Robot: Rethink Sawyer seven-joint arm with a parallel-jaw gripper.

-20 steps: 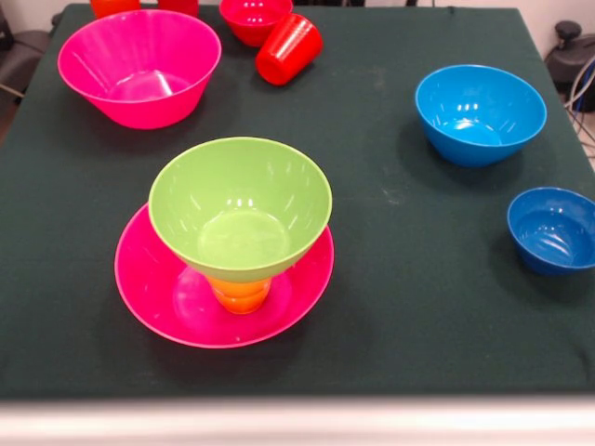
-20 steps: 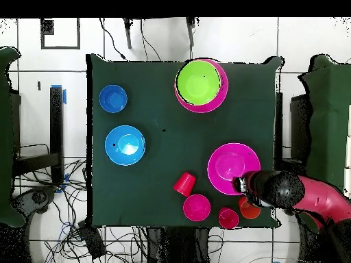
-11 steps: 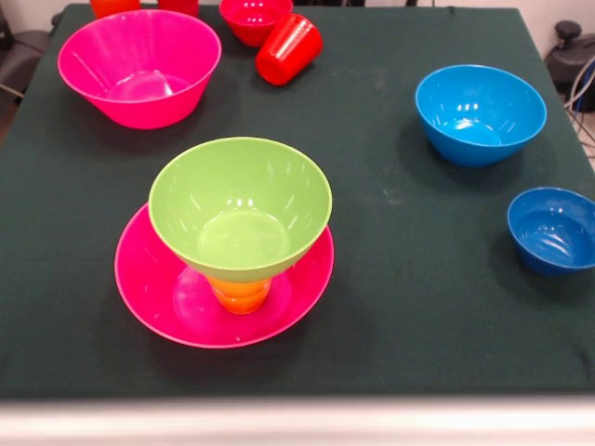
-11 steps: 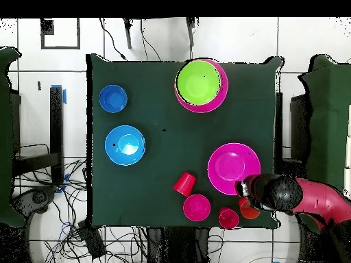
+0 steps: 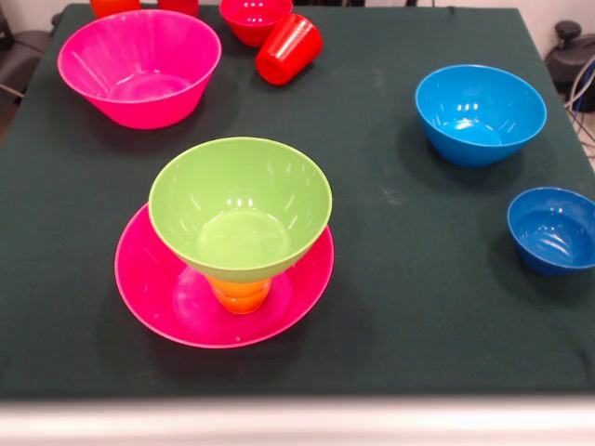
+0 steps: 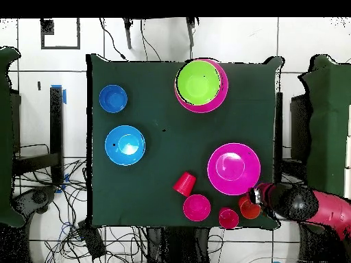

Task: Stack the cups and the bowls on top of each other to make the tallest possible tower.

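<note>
My gripper (image 6: 259, 196) sits right beside the upright orange cup (image 6: 249, 208) at the surface's corner; can't tell if it's open or closed. Tower's green bowl (image 6: 199, 82) lies well apart, at the opposite edge.

Dark green cloth-covered desk (image 6: 171, 171) on white tiled floor (image 6: 41, 68). Tangled black cables (image 6: 62, 185) beside desk's edge and under one corner. Pale strip (image 5: 297, 423) along desk's near edge.

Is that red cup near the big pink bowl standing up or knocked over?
Knocked over. The red cup lies on its side on the table; the front view shows its tapered wall lengthwise rather than an upward-facing mouth.
</note>
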